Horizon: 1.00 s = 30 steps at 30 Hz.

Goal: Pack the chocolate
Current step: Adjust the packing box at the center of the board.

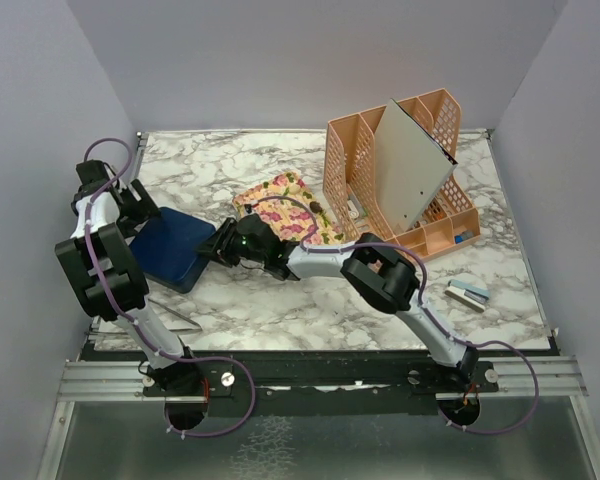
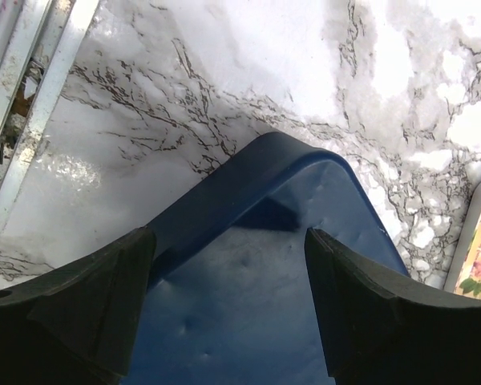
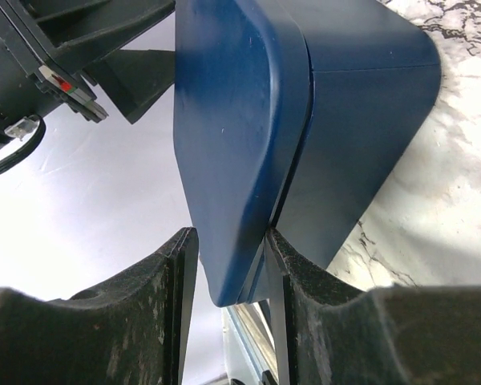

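About to pinch blue box lid (image 3: 232, 120): right gripper (image 3: 228, 245).

Veined marble surface (image 1: 280, 305) boxed in by plain walls (image 1: 310, 60)

The surface is white marble with grey and black veins, glossy enough to throw bright glare in the left wrist view. Pale lavender-grey walls, bare and evenly lit, close it in at the back, left and right. A silver metal rail (image 1: 100, 380) runs along the near edge, with a greyish frosted panel (image 1: 320, 440) in front of it.
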Motion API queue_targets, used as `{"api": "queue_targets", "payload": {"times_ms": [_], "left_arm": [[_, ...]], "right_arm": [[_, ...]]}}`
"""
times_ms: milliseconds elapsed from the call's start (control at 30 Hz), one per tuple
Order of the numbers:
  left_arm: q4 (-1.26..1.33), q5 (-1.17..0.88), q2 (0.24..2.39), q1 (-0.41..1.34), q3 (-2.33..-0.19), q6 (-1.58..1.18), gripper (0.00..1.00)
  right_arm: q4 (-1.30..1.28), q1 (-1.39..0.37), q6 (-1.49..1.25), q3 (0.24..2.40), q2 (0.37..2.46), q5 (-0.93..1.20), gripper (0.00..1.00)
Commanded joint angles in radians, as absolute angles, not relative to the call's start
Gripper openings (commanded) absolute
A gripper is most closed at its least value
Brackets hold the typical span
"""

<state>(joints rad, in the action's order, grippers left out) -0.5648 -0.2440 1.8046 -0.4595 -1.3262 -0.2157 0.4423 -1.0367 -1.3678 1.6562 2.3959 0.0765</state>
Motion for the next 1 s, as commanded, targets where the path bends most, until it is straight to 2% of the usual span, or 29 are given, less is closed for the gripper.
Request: {"api": "queue_targets", "payload": {"times_ms": [0,300,800,967], "left_arm": [[-0.555,-0.372,1.739,-0.464,-1.269,-0.264,0.79],[-0.447,-0.563,1.632,-0.464,-1.111,-0.346,0.76],[-0.43,-0.56,1.591,-0.453,-1.047,-0.341,0.72],[-0.426,-0.562,1.581,-0.446,-1.04,-0.346,0.72]], "right_arm": [[0.521,-1.001,-1.332,1.701,2.46,0.118,0.43],[0.594,-0.925,-1.252,1.714,2.439,0.224,0.41],[0.802,-0.885,-1.247,1.836,2.487,0.53,0.39],[0.755,-0.879,-1.247,1.881,2.517,0.578,0.39]]}}
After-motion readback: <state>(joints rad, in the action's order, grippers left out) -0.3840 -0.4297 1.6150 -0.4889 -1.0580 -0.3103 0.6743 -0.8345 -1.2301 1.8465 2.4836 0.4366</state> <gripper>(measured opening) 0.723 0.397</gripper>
